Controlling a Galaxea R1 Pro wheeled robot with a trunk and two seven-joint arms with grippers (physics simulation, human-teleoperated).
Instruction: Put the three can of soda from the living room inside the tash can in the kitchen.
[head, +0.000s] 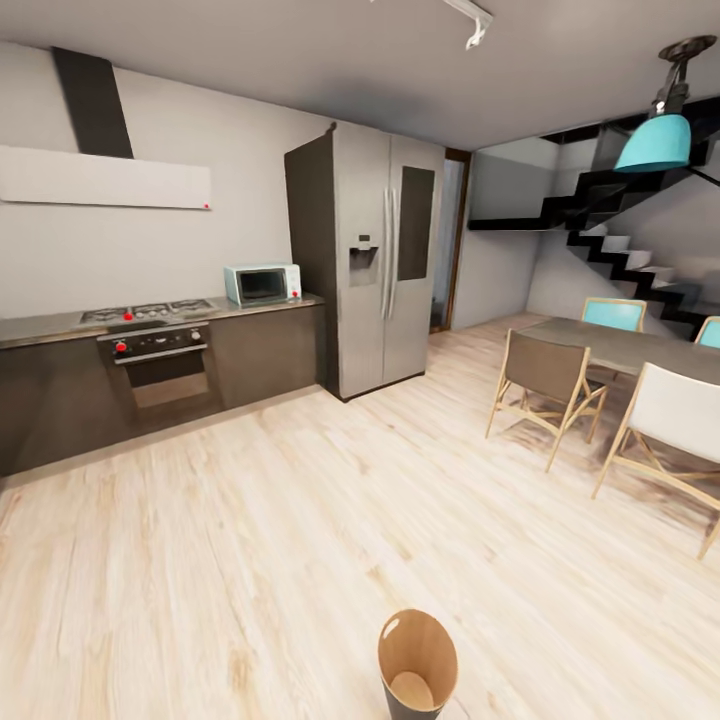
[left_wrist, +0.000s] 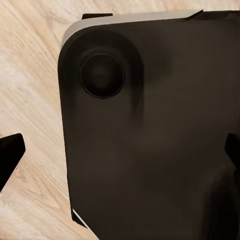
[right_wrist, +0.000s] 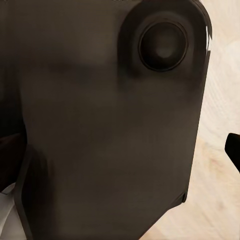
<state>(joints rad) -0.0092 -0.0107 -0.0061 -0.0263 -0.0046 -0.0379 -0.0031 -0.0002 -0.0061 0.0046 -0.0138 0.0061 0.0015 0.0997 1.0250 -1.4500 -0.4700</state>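
Looking down, I see the tash can (head: 417, 664) on the kitchen floor right before me. My pincers look open and empty. Rolling ahead could knock it over.

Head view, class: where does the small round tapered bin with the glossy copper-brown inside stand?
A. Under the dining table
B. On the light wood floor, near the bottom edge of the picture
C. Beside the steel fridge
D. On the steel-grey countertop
B: the small round tapered bin stands alone on the light wood floor, well apart from the counter, the fridge and the table.
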